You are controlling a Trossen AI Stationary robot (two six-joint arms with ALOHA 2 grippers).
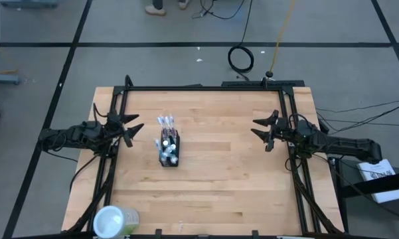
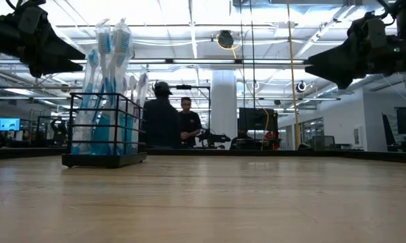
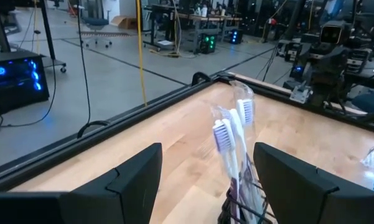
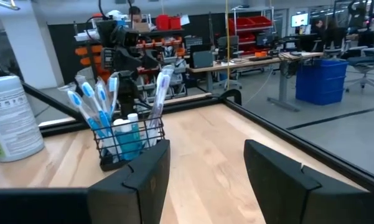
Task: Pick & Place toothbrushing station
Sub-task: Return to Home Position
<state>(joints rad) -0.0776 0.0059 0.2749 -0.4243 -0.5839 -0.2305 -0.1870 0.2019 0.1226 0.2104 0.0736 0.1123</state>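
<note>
High view: toothbrushes (image 1: 166, 122) fill the holder (image 1: 169, 149) mid-tabletop (image 1: 219, 179), left pincer (image 1: 135, 131) and right pincer (image 1: 255, 127) spread, empty, at opposite edges; placing looks complete.

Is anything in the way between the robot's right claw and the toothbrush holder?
No, nothing visible. Only bare table lies between the right gripper and the mesh holder; the pale round container sits off at a corner.
</note>
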